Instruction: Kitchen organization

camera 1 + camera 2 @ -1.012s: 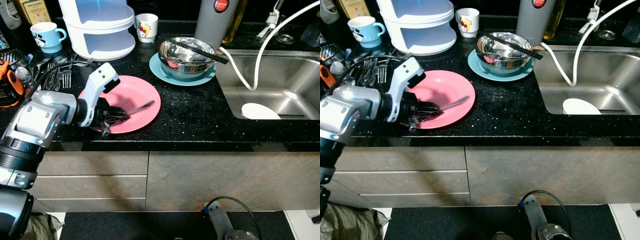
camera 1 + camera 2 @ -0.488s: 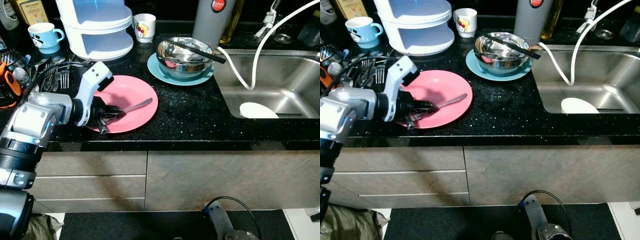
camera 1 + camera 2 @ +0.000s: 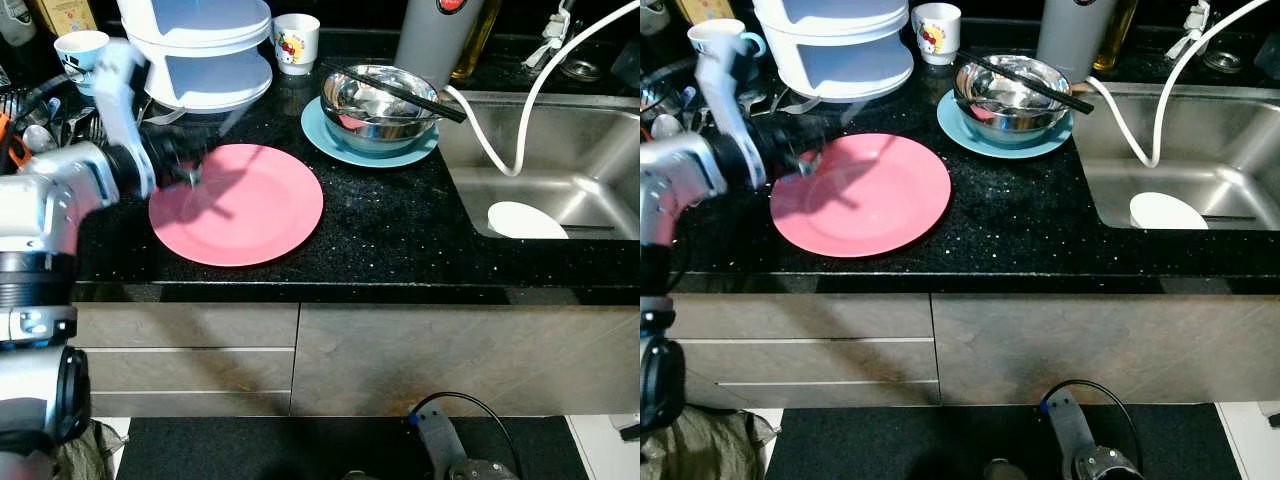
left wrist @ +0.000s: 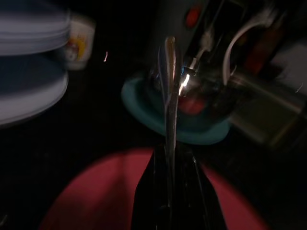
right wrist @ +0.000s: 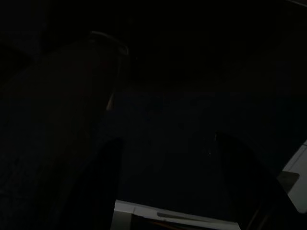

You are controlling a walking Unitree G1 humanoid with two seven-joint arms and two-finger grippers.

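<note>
A pink plate [image 3: 240, 205] lies bare on the black counter [image 3: 400, 240]. My left gripper [image 3: 188, 160] hangs blurred over the plate's far left rim, shut on a metal utensil [image 4: 169, 96]. In the left wrist view the utensil sticks straight out from between the fingers [image 4: 148, 191], toward the steel bowl [image 3: 378, 100]. That bowl sits on a teal plate [image 3: 335, 140] with black chopsticks [image 3: 400, 90] across it. The right wrist view is very dark; my right gripper [image 5: 165, 139] shows as two fingers standing apart with nothing between them.
A white tiered container [image 3: 200, 60], a blue mug [image 3: 80, 50] and a white cup [image 3: 295, 40] stand at the back. Loose cutlery [image 3: 45, 125] lies at the far left. The sink [image 3: 590, 130] to the right holds a white plate [image 3: 525, 220]; a white hose [image 3: 500, 130] hangs into it.
My left gripper has lifted the utensil off the pink plate and swung up and back to the left. The plate is now bare. The camera shifted slightly.
</note>
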